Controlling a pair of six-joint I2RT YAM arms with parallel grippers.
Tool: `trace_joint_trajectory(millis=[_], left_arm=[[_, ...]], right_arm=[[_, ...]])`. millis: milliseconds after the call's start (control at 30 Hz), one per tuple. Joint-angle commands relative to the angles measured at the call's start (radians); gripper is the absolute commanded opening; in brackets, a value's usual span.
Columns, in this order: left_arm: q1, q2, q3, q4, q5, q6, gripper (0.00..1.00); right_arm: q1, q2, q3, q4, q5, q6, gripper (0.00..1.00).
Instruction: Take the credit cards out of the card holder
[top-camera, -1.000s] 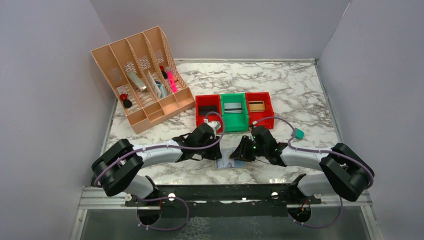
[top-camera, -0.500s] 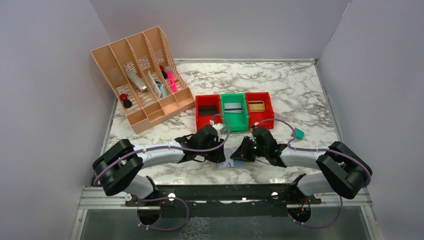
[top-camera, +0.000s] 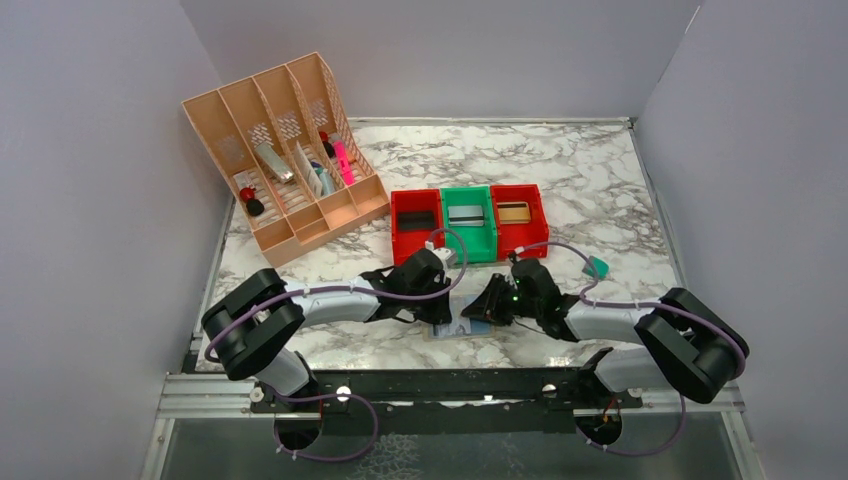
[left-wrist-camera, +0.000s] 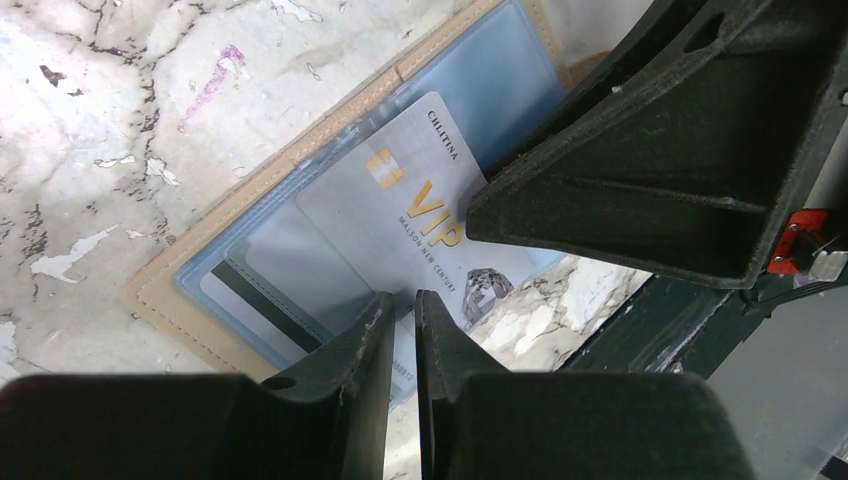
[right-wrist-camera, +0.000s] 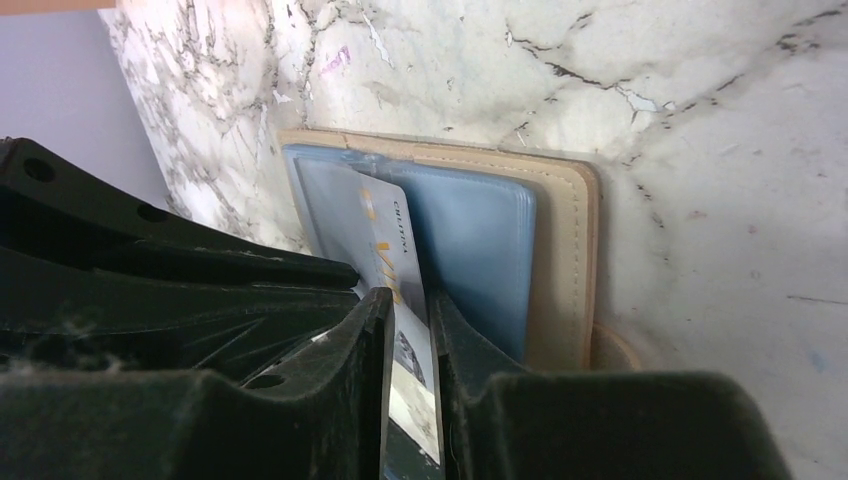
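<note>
1 VIP card (left-wrist-camera: 400, 220) pinched by left pincer (left-wrist-camera: 403, 330), right pincer (right-wrist-camera: 410, 340) part open at it, card holder (right-wrist-camera: 565, 250) open

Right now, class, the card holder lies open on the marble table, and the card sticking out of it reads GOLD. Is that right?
No: the card reads VIP in gold letters, not GOLD; the left wrist view shows it. The card holder does lie open on the marble table.

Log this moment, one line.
left gripper: shut at VIP card | right gripper: part open at VIP card | VIP card: partly out of open card holder
</note>
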Motion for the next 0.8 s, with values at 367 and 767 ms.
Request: trace_joint_trajectory(millis=[367,767], left_arm=[[-0.031,0.053,-0.027,-0.045,-0.041,-0.017,0.17],[-0.033,0.038,-0.032,-0.056,-0.058,-0.018,0.16]], right_arm=[[-0.005,0.063,-0.062,0.222,-0.134,0.033,0.2],[-0.015,0.062,-0.066,0.183,-0.096,0.044,0.2]])
